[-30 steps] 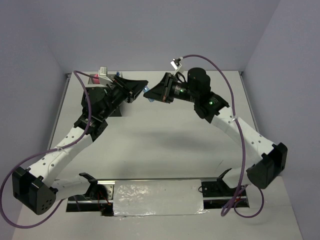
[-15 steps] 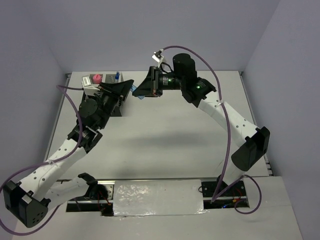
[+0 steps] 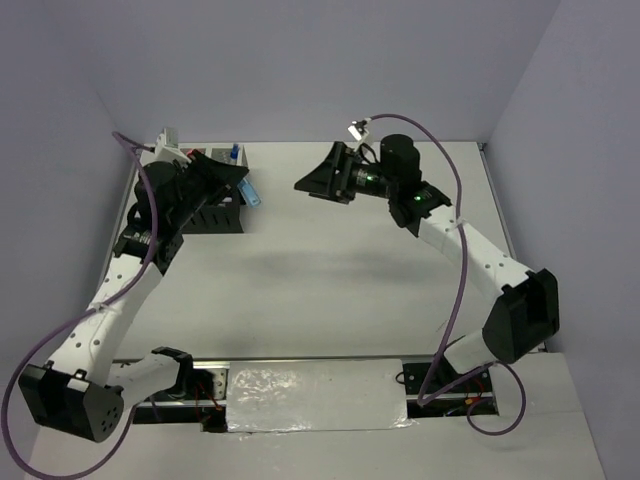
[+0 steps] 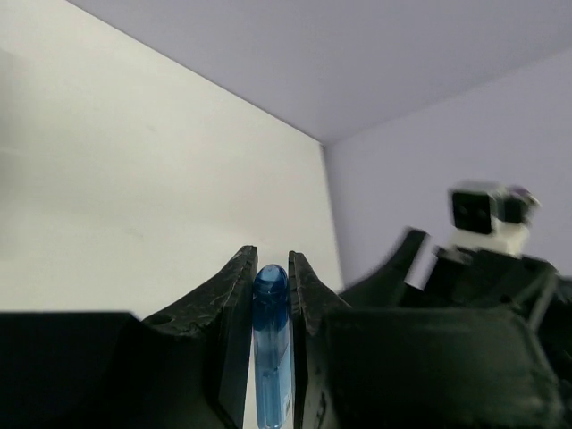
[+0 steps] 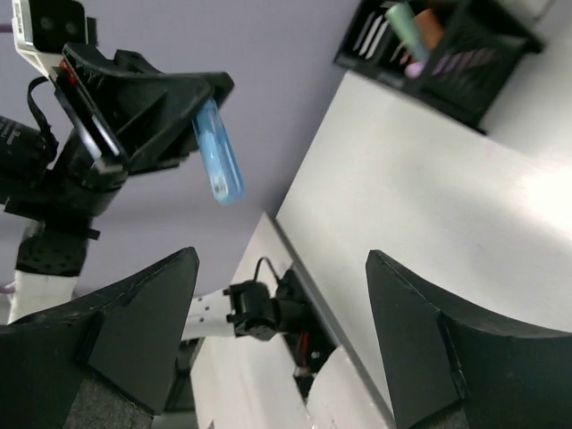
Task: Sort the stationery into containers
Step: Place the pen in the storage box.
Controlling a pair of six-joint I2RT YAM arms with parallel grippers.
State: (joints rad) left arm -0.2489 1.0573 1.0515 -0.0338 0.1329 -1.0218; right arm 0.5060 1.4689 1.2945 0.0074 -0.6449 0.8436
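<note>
A translucent blue marker is clamped between the fingers of my left gripper, its rounded tip poking out past them. From above, the left gripper hovers over the black organizer at the back left, and the blue marker sticks out to the right. My right gripper hangs in the air a little to the right, facing the left one, open and empty. In the right wrist view the right gripper has wide jaws, with the blue marker beyond them.
The organizer holds a mint green marker, an orange one and a purple one. Another blue item stands at its back. Walls enclose the table on the left, back and right.
My right gripper has opened and let go of the blue marker, then drawn back to the right. The left gripper has carried the marker leftward over the organizer.
</note>
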